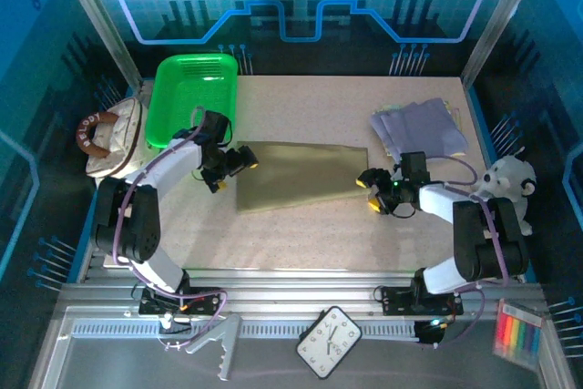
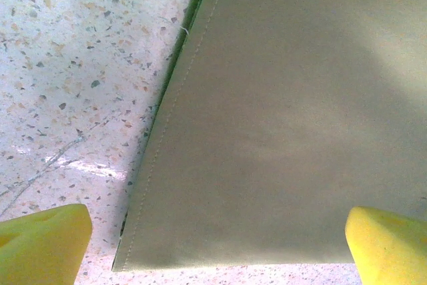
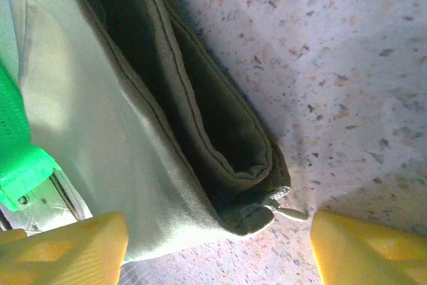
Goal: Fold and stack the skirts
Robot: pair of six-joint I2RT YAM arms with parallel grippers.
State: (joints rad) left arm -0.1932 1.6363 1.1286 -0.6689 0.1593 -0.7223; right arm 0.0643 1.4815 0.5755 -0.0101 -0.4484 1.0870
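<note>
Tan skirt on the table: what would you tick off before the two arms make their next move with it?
1. Tan skirt lies flat and spread out: ok.
2. Left gripper open over the skirt's left corner: ok.
3. Right gripper open, with the skirt's zip corner between its jaws: ok.
4. Cloth pinched on both sides: not ok, neither gripper holds it yet.
5. Right side would catch every layer of the doubled edge: cannot tell.
6. Lavender skirt lies apart at the back right, out of the way: ok.
</note>
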